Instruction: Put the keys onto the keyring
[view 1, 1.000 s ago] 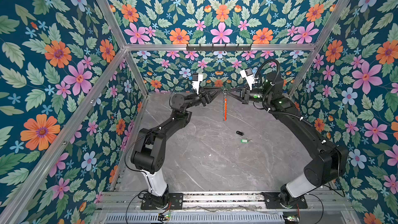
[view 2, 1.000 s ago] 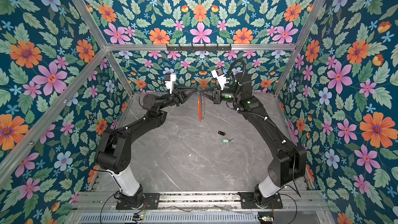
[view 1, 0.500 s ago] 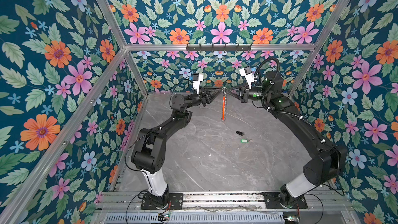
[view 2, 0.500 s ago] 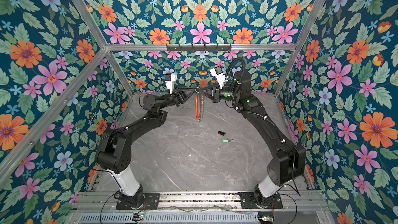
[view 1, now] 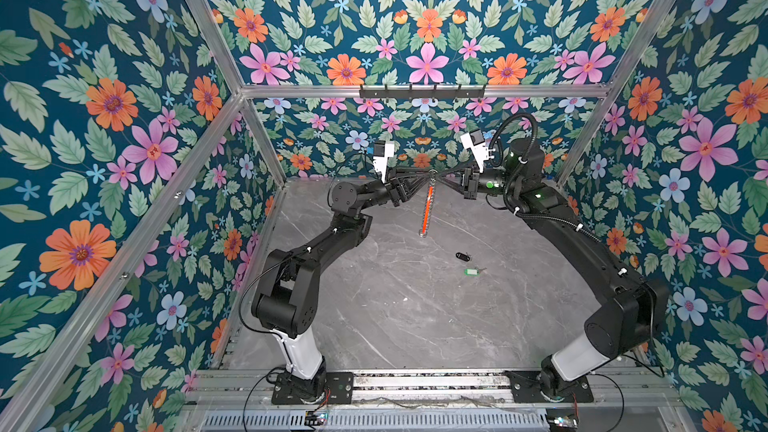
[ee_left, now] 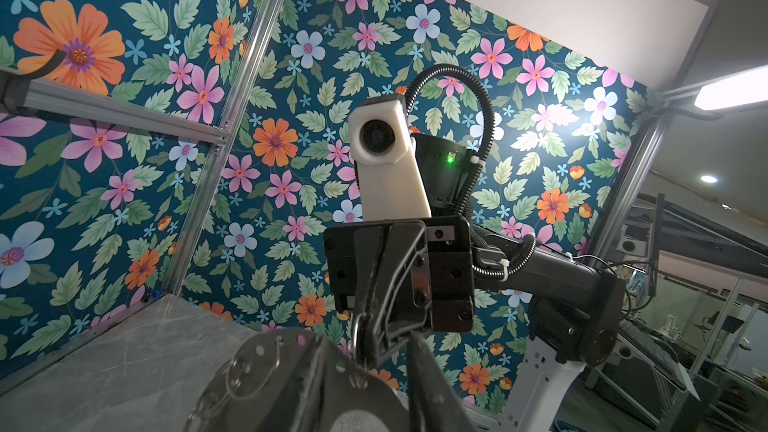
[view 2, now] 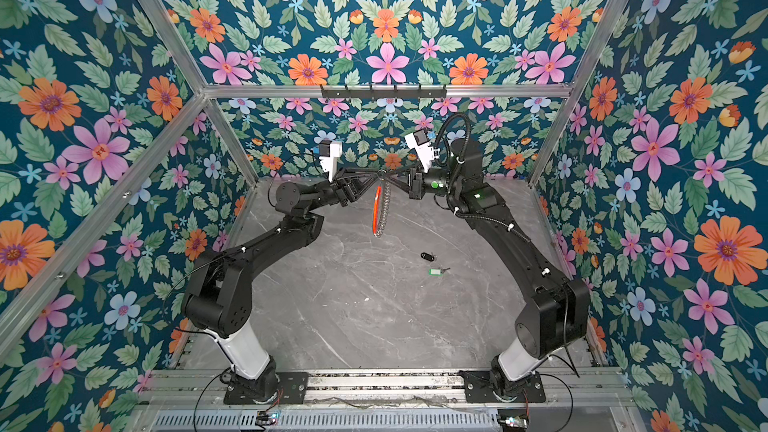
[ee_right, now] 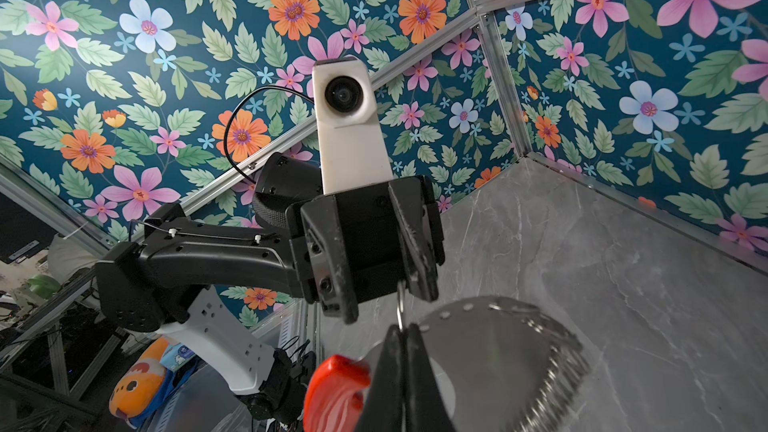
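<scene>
The keyring [view 1: 427,209] hangs vertical at far centre, its top pinched in the closed right gripper [view 1: 444,175]; the left gripper [view 1: 422,176] gapes beside that top. Both keys [view 1: 462,257] lie nearer on the worktop [view 1: 374,305], rightward.

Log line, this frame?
right hand: shut on keyring top | left hand: open beside it | black-fob key, green-tag key: on table

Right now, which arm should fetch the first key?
Probably left. The right gripper is shut on the keyring, holding it up; the left gripper stands open, though the keys lie right of centre.
</scene>
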Robot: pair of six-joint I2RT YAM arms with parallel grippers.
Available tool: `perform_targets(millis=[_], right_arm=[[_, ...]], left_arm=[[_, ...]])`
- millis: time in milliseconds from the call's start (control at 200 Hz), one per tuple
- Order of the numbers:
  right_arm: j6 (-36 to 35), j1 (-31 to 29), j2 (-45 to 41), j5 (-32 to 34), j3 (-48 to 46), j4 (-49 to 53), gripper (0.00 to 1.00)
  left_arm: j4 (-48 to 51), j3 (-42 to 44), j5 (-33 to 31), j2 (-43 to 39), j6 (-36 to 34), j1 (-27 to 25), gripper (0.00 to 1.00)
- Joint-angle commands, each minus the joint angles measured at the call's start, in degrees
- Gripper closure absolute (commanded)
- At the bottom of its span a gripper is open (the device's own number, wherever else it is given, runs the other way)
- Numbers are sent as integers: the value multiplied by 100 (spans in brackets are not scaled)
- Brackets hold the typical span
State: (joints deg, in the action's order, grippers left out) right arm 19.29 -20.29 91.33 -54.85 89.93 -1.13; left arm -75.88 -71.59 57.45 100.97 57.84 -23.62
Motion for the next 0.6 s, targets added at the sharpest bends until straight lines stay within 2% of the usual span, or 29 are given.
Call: perform_targets(millis=[0, 120, 385, 595], right_arm=[[-49, -18, -45, -53, 20, -168, 100], [5, -11, -63, -96, 7, -261, 100], [75, -12, -58, -144, 25, -336, 100], [110, -27, -45, -168, 25, -379, 100]], left_arm=[[-113, -6, 21, -25, -91, 6, 69], [-114, -34, 23, -7, -53, 2, 72], [-130, -48, 29, 19, -39, -37, 72], [-141, -66, 38, 64, 25, -72, 81]])
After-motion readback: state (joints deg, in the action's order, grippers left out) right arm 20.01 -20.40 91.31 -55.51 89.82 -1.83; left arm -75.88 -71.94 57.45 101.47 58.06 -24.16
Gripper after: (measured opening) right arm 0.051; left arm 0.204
